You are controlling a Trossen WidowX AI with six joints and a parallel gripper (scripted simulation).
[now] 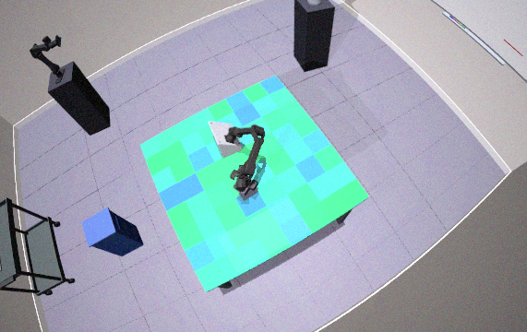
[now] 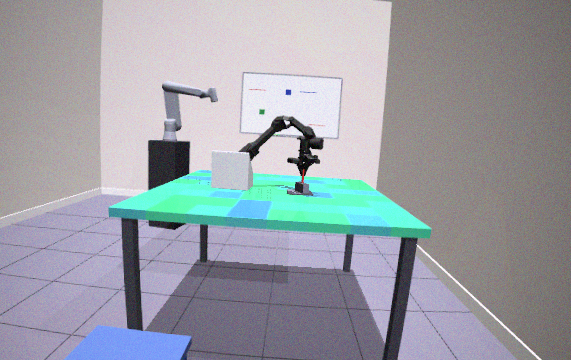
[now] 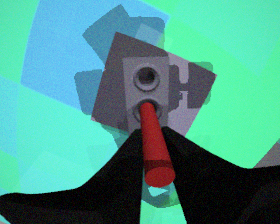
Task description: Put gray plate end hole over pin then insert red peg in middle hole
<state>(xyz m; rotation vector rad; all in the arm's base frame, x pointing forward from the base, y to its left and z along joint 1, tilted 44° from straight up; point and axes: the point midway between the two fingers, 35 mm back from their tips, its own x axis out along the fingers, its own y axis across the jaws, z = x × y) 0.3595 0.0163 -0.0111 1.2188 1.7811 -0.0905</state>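
The red peg stands steeply between the fingers of my gripper, which is shut on it. In the wrist view its lower end is at the lower of the two visible holes of the gray plate. How deep it sits there cannot be told; most of its length is above the plate. The plate lies over the dark square base, turned relative to it. The upper hole has a dark inside, and I cannot make out the pin. The plate's near end is hidden behind the fingers and peg.
A whitish slanted box stands beside the arm's mount on the patchwork table. A grayish object shows at the wrist view's right edge. A blue box stands on the floor away from the table.
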